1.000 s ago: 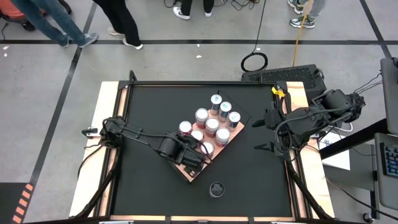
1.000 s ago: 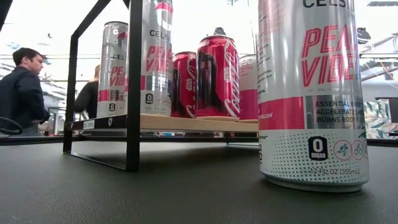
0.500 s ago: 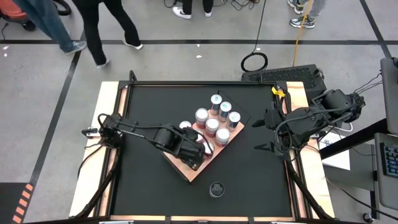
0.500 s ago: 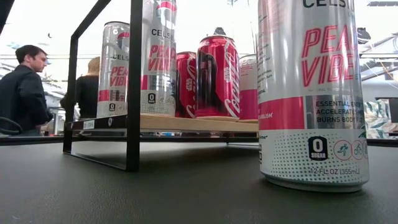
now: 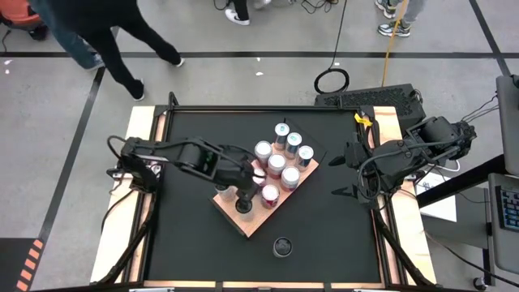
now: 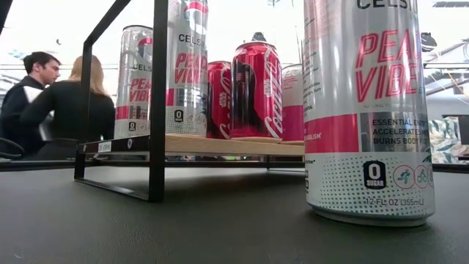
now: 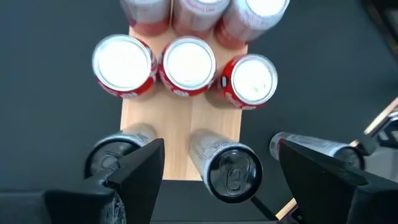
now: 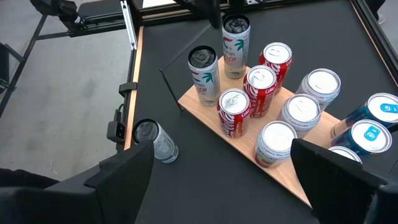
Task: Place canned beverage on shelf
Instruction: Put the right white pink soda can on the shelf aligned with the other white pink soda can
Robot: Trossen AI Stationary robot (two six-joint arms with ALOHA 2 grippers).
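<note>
Light-brown shelf (image 8: 292,171), red cans (image 8: 234,112), silver-and-pink can (image 6: 366,110), black tabletop (image 5: 195,235).

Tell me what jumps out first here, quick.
The light wooden shelf set diagonally mid-table, crowded with upright cans. The left tool hangs open right above a tall can at the shelf's near edge. One lone can stands on the black tabletop near the front edge; the right tool waits open by the table's right side.
</note>
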